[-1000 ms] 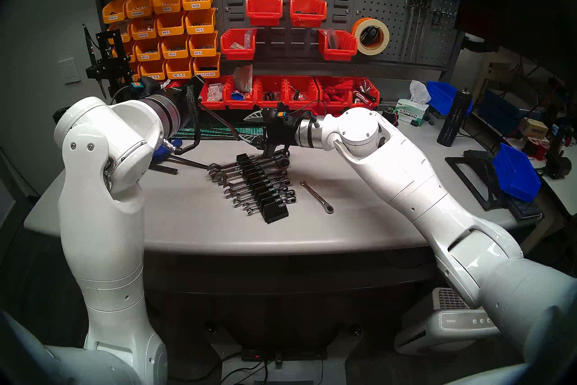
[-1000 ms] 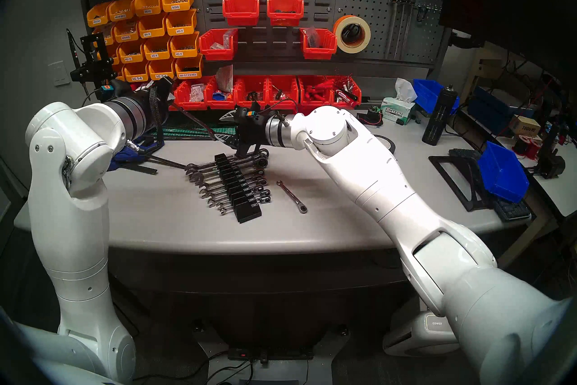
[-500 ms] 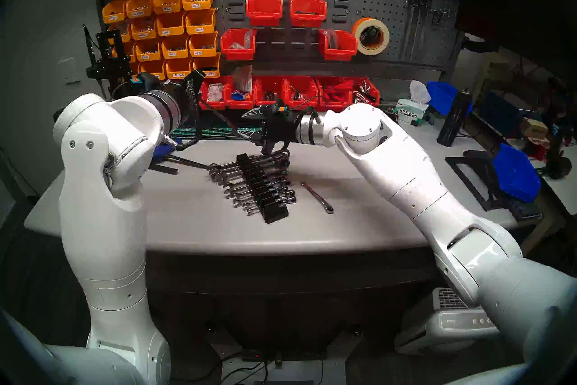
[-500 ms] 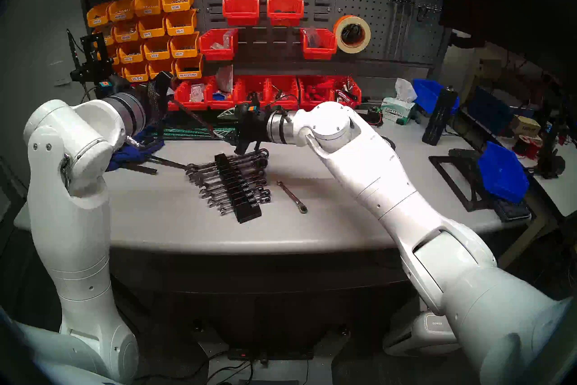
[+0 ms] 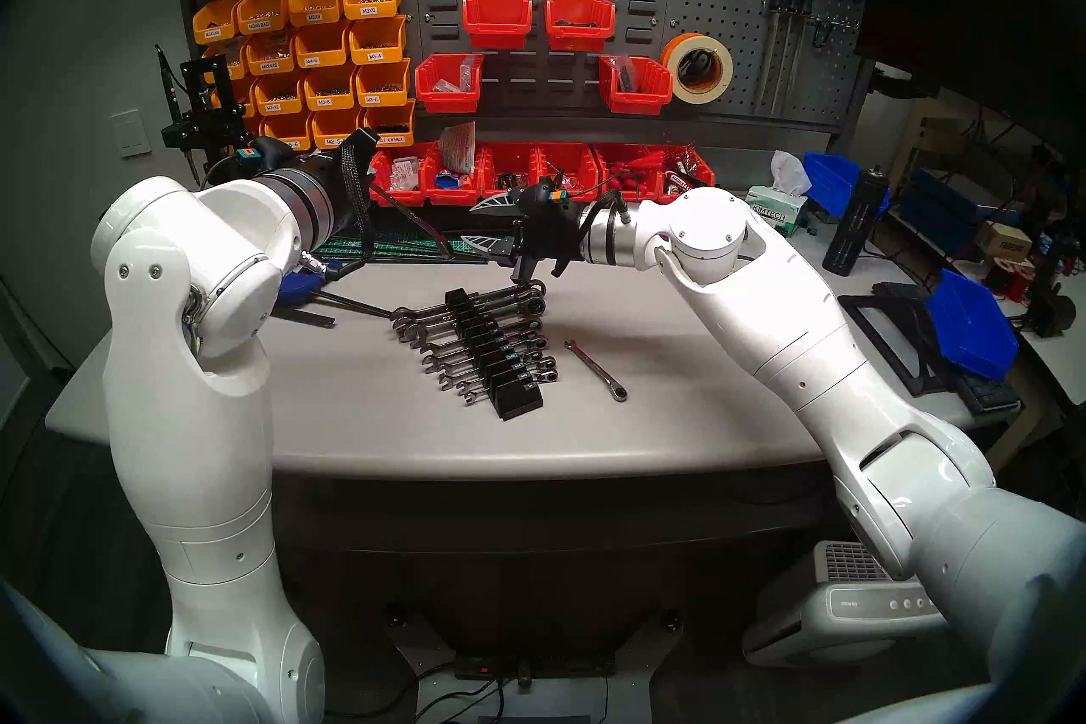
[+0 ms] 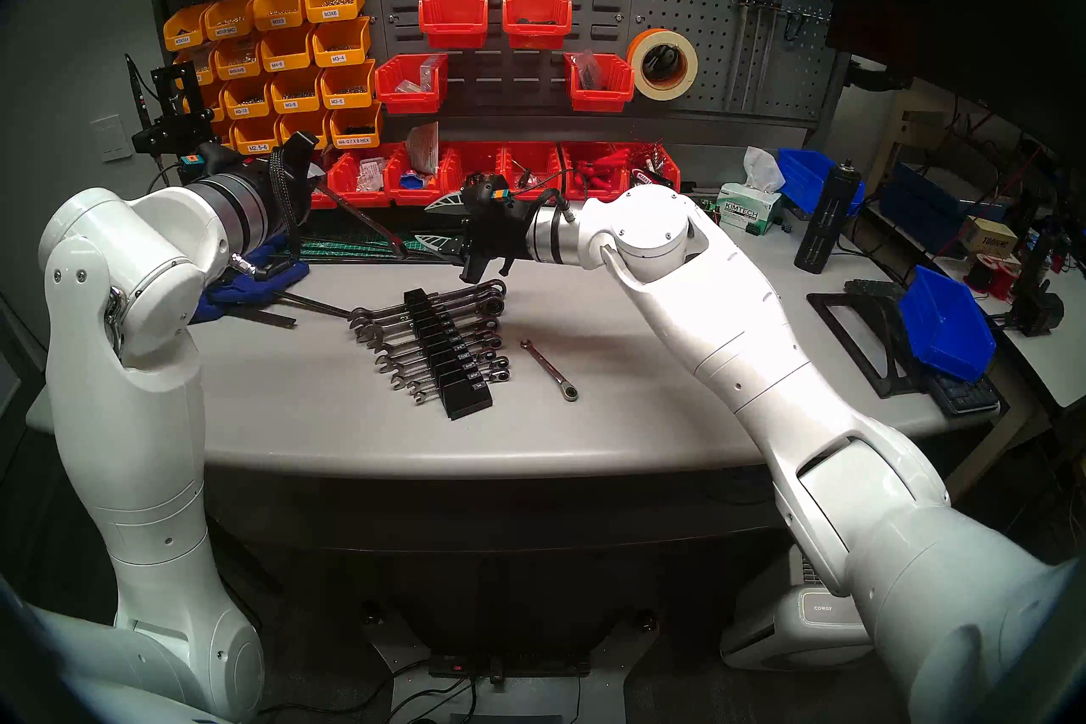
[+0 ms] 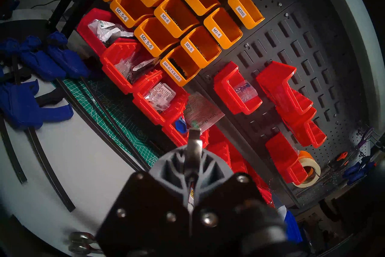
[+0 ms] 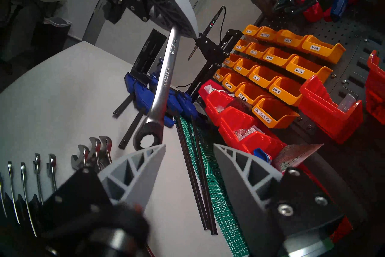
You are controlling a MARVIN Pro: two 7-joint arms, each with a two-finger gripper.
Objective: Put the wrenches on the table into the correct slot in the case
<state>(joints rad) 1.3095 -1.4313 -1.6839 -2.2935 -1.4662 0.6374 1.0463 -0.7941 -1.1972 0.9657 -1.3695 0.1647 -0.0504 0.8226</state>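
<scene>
- Long wrench (image 8: pixel 166 75): chrome steel, stiff, likely slick and weighty; pinched at open-jaw end by left end effector (image 8: pixel 183 29), clamped tight, ring end hanging low.
- Best hold: flat mid-shank.
- Right end effector (image 8: pixel 188 163) half open, empty, near ring.
- Short wrench (image 5: pixel 596 370) lies on worktop (image 5: pixel 364 411), right of rack (image 5: pixel 499 352).

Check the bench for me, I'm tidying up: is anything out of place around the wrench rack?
Yes. One small wrench lies loose on the table, right of the case and apart from it, while the case's nearest slot looks empty. A longer wrench hangs from the shut left gripper, not yet slotted.
</scene>
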